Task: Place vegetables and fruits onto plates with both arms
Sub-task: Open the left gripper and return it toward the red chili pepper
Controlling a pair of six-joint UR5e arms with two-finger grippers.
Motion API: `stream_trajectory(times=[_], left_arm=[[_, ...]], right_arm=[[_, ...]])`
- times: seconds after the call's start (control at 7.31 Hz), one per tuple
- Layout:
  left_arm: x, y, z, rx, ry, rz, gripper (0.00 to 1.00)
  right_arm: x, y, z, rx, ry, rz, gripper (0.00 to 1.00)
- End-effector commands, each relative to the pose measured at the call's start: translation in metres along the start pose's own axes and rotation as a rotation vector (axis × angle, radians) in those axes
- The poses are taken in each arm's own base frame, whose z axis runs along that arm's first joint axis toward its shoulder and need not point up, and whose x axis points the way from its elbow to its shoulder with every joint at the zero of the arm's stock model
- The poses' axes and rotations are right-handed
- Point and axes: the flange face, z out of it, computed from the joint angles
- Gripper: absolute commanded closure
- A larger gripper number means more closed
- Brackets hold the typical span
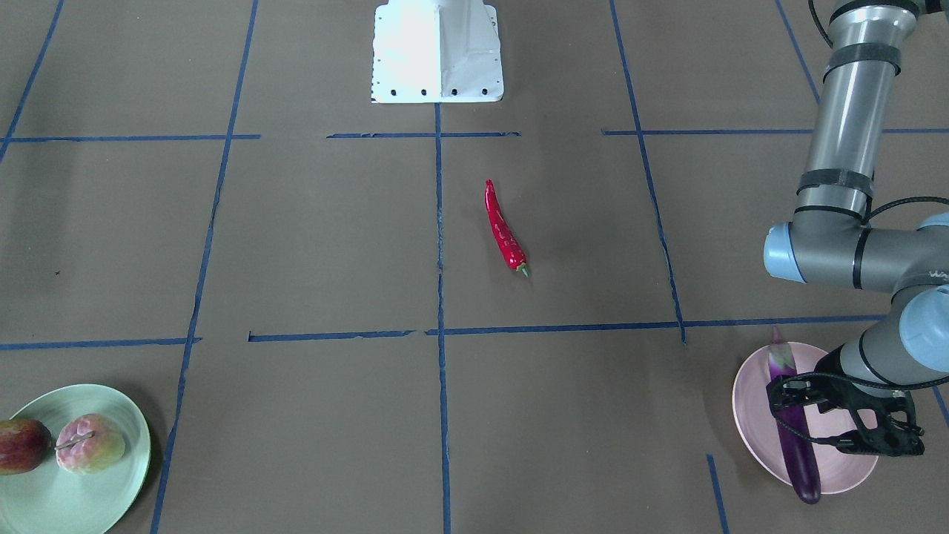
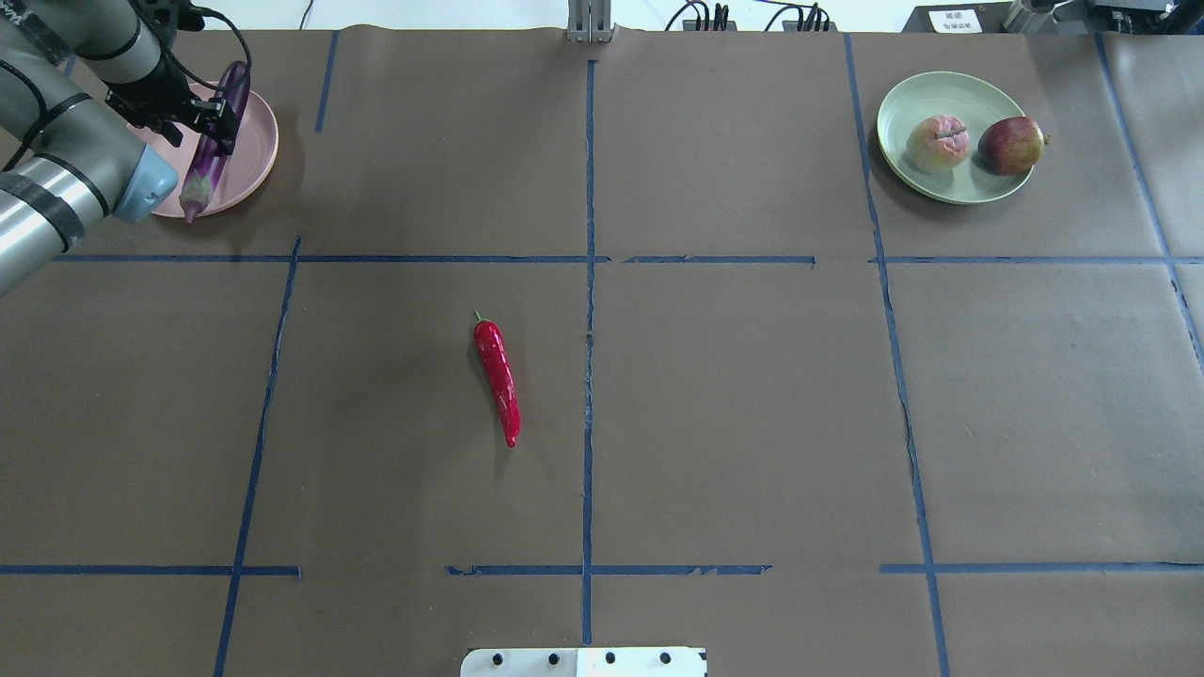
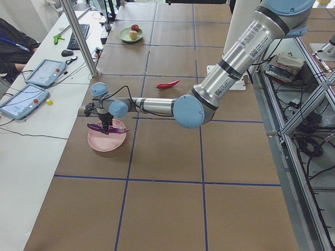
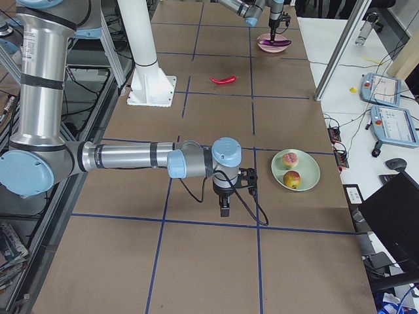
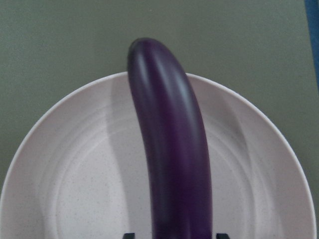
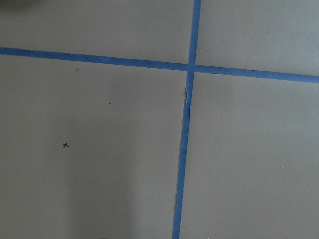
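1. Closest to the lens, left wrist view: seeing eggplant (image 5: 174, 149) running lengthwise over pink plate (image 5: 75, 189), rounded tip past the far rim.
2. Reading left hand (image 1: 797, 415) as opening around eggplant mid-body, one finger each side, with the pale stem end sticking out past the opposite rim.
3. Eggplant rests on the plate.
4. Finding chili pepper (image 2: 497, 381) flat on table (image 2: 752, 423) near the centre, well apart from both plates, close to the middle blue tape line (image 2: 588, 376) but not touching it.
5. Seeing green plate (image 2: 950, 94) at the far corner on the robot's right, carrying both fruits: pale pink-green fruit (image 2: 938, 143) and dark apple (image 2: 1011, 145) just beside it, out toward the rim.
6. Spotting right hand (image 4: 224, 208) pointed down over bare table, near green plate but apart from it. Shows only in the side view, and is open.
7. Getting table surface and crossing tape in the right wrist view.
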Motion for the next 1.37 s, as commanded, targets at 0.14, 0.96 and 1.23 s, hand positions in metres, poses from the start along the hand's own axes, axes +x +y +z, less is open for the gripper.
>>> stream_trajectory(times=[0.14, 0.96, 1.23], left_arm=[[0.045, -0.002, -0.079, -0.01, 0.068, -0.06, 0.0], [0.348, 0.217, -0.056, -0.016, 0.077, -0.336, 0.0], [0.402, 0.263, -0.037, -0.025, 0.075, -0.363, 0.0]], right_arm=[[0.0, 0.0, 0.001, -0.001, 0.0, 0.001, 0.0], [0.0, 0.0, 0.0, 0.0, 0.002, -0.001, 0.0], [0.0, 0.0, 0.0, 0.001, 0.001, -0.002, 0.0]])
